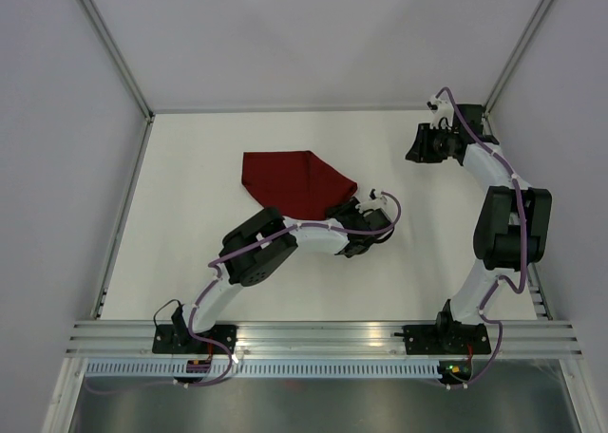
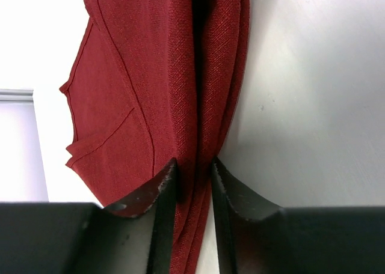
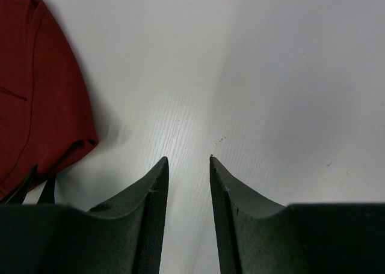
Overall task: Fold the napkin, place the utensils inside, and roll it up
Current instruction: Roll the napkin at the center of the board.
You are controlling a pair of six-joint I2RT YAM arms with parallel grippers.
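Note:
The maroon napkin (image 1: 294, 181) lies on the white table, left of centre, bunched into a point at its right corner. My left gripper (image 1: 350, 211) is shut on that corner. In the left wrist view the folded layers of the napkin (image 2: 150, 82) run between the two fingers (image 2: 194, 163). My right gripper (image 1: 411, 148) hovers at the far right of the table, apart from the cloth. Its jaws (image 3: 188, 160) stand a little apart with nothing between them. The napkin's edge (image 3: 36, 94) shows at the left of the right wrist view. No fork or other utensil is in view.
White walls with metal frame rails close in the table on the left (image 1: 123, 215), the back and the right. A metal rail (image 1: 323, 336) along the near edge carries both arm bases.

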